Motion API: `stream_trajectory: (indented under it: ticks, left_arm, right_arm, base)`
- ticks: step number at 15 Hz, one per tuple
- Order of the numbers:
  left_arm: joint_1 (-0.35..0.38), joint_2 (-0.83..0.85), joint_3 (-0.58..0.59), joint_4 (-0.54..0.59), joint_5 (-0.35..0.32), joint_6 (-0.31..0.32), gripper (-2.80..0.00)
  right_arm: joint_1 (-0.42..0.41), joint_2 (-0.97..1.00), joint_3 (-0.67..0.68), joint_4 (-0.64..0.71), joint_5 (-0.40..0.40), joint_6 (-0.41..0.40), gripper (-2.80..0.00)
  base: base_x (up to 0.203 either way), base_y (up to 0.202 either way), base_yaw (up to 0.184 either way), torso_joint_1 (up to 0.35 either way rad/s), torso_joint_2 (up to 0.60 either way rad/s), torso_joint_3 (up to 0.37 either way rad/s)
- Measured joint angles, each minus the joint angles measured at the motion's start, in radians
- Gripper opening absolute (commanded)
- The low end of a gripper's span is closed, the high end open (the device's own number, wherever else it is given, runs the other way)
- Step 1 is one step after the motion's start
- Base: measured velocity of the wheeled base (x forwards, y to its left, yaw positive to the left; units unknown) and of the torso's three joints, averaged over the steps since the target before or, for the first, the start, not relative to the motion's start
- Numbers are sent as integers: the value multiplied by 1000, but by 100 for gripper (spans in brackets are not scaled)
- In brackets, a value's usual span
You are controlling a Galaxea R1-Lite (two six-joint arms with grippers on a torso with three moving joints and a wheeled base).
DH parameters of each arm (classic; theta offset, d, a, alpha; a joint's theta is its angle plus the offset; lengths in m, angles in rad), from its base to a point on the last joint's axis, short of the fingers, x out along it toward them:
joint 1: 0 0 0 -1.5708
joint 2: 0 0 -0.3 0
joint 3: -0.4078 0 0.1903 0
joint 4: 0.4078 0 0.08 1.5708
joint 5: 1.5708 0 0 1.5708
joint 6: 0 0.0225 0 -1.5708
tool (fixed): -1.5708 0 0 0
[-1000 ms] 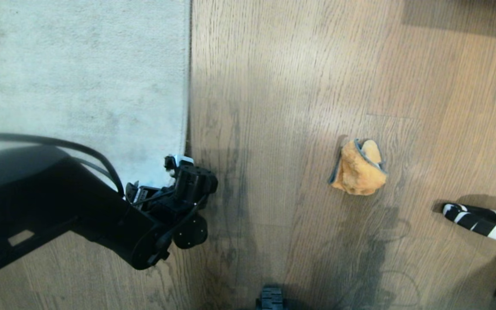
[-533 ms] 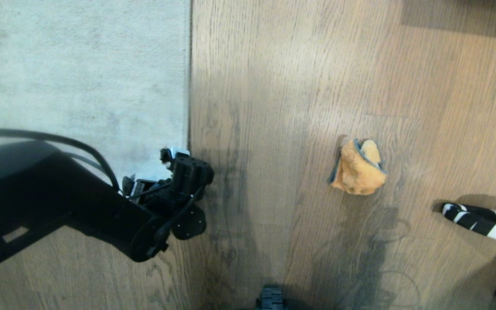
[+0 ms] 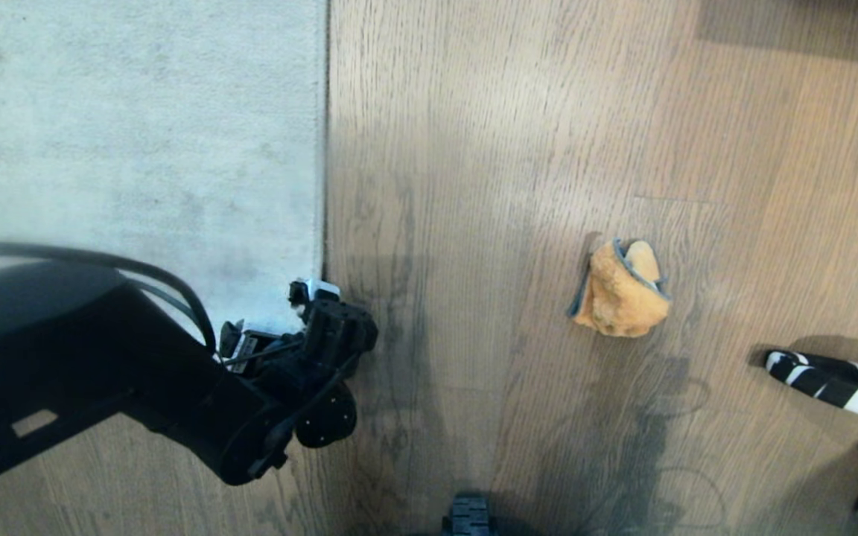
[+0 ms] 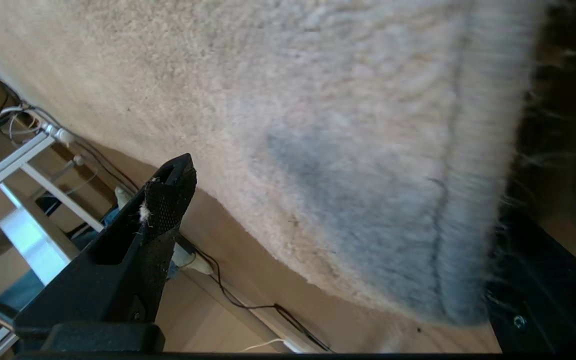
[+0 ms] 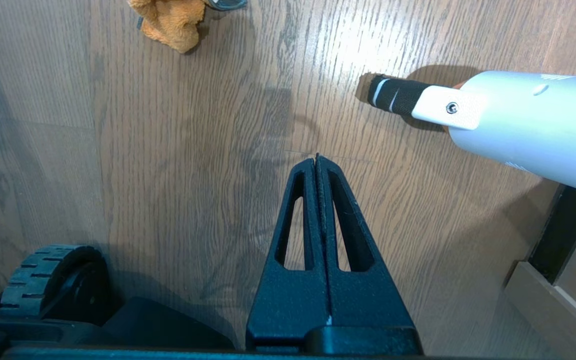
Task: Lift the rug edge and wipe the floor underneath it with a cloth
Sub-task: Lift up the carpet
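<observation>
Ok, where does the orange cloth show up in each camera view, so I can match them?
Head view: the cloth lies on the floor, right of centre, well clear of the rug edge.
Left wrist view: not in it; it shows rug and both open tool fingers.
Right wrist view: at the top edge, left of centre.
Shared landmark: the black-and-white striped tip near the cloth.
</observation>
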Motion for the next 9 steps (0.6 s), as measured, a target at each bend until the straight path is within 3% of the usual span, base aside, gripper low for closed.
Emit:
stream_trajectory:
  ticks: [4, 9]
  left_arm:
    - [-57, -8, 64, 3, 12, 1, 0]
    - [-58, -14, 108, 2, 15, 3, 0]
  right_arm:
    - [0, 0, 0, 0, 0, 0, -280]
    - [0, 0, 0, 0, 0, 0, -280]
  base:
    - [0, 0, 0, 0, 0, 0]
    - [0, 0, 0, 0, 0, 0]
